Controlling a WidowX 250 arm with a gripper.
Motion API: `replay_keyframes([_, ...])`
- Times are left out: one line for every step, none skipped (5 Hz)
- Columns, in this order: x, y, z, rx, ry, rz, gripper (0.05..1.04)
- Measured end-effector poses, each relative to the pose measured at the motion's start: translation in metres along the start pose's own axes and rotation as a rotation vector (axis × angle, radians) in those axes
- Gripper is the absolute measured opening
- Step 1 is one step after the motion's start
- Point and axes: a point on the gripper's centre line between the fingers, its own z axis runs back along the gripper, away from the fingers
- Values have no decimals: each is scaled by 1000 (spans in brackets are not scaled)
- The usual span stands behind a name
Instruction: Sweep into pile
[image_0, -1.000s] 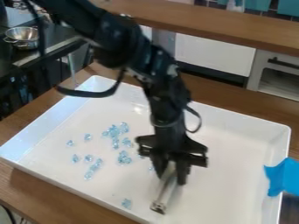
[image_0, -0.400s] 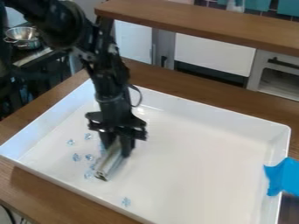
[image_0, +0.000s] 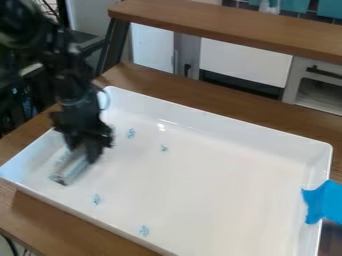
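Evidently, a sweeping stroke is in hand: toward the left end of the white tray (image_0: 227, 200), a pale bar (image_0: 72, 167) is held clamped in the gripper (image_0: 85, 149). Whether a pile is gathered beyond it cannot be told. Further right, one blue crystal cluster (image_0: 97, 199) is seen near the front wall, then another (image_0: 131, 133) farther back, a third (image_0: 144, 230) in front and a fourth (image_0: 164, 148) behind. Next, these strays should be reached around and drawn leftward.
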Motion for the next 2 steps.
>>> replay_keyframes([-15, 19, 2, -15, 37, -126, 388])
replay_keyframes([-36, 16, 13, -141, 46, -99, 383])
